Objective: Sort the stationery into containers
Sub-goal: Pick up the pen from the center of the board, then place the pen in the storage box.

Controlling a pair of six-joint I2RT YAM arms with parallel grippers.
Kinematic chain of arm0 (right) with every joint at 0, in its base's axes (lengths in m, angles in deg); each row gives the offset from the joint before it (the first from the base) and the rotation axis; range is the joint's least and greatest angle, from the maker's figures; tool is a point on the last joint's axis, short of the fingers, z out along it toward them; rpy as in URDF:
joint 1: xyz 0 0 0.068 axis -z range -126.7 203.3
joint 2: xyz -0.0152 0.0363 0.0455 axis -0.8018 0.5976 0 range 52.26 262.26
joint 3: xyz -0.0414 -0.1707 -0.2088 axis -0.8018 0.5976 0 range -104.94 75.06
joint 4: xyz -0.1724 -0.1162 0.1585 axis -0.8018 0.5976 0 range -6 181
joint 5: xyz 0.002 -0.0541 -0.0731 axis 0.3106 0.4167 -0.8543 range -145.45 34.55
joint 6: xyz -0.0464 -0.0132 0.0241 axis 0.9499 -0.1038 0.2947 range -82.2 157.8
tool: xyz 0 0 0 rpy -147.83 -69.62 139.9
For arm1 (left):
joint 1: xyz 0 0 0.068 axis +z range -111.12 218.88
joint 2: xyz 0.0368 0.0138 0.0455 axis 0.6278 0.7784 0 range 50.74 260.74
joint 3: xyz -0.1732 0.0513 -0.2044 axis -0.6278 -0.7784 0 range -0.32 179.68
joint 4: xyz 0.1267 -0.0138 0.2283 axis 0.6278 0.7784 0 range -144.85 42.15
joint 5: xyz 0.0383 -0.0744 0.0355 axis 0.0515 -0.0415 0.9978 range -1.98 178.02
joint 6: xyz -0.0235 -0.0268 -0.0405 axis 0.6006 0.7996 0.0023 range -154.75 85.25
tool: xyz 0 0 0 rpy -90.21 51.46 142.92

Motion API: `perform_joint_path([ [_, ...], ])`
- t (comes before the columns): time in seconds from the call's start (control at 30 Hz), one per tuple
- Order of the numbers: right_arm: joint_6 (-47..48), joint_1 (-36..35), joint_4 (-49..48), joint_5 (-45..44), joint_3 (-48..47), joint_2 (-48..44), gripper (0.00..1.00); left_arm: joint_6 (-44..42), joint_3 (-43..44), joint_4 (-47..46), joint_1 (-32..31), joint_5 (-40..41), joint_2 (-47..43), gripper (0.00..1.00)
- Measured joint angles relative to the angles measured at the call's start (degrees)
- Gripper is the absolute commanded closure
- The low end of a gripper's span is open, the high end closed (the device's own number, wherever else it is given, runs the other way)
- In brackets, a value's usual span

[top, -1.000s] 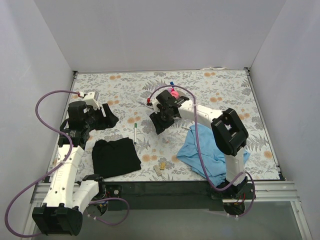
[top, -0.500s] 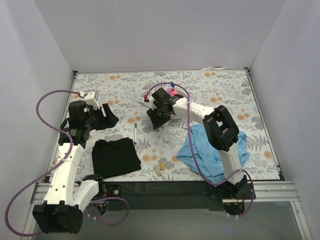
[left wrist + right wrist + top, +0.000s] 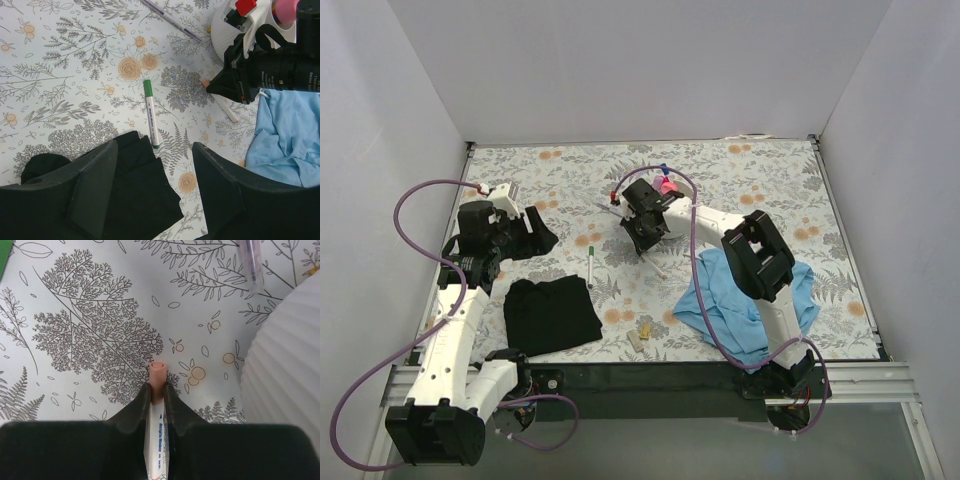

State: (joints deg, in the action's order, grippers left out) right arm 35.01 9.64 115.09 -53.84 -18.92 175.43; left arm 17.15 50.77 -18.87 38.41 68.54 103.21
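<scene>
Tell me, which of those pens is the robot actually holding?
The white pen with the pale pink tip, pinched in the right gripper. The green-capped pen and the purple pen lie loose on the table.

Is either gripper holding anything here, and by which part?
Right gripper clamps a white marker just behind its peach cap; left gripper is open, empty.

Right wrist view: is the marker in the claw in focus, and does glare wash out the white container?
Right wrist view: marker tip and floral print are sharp; the container's ribs show, no glare; the right claw base is featureless black. Top external view: even light, soft shadows.
</scene>
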Motion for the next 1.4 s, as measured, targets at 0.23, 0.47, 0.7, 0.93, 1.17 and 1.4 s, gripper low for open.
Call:
perform_joint_path([
  [0.23, 2.1, -1.1, -0.2, -3.5, 0.0, -0.1, 0.99, 0.0, 0.0, -0.2, 0.0, 0.0, 0.2, 0.39],
  [0.47, 3.9, -1.2, 2.6, 0.3, -1.2, -3.7, 0.99, -0.3, 0.0, -0.7, 0.0, -0.9, 1.1, 0.39],
  [0.7, 5.6, -0.1, -0.3, 3.3, -7.4, -19.3, 0.99, -0.4, 0.0, -4.2, 0.0, -3.7, 5.6, 0.37],
  [0.93, 6.0, 7.9, -19.1, -0.2, 4.9, -37.7, 0.99, 1.7, 1.6, -5.8, 0.0, -3.8, 15.0, 0.37],
  [1.17, 5.3, 13.9, -28.0, -3.0, 11.7, -35.9, 0.99, 2.3, 6.1, -3.9, 0.0, -3.7, 22.2, 0.38],
  [1.4, 4.2, 16.7, -36.2, -3.1, 15.0, -33.2, 0.99, 0.4, 8.7, -3.2, 0.0, -3.8, 24.3, 0.38],
])
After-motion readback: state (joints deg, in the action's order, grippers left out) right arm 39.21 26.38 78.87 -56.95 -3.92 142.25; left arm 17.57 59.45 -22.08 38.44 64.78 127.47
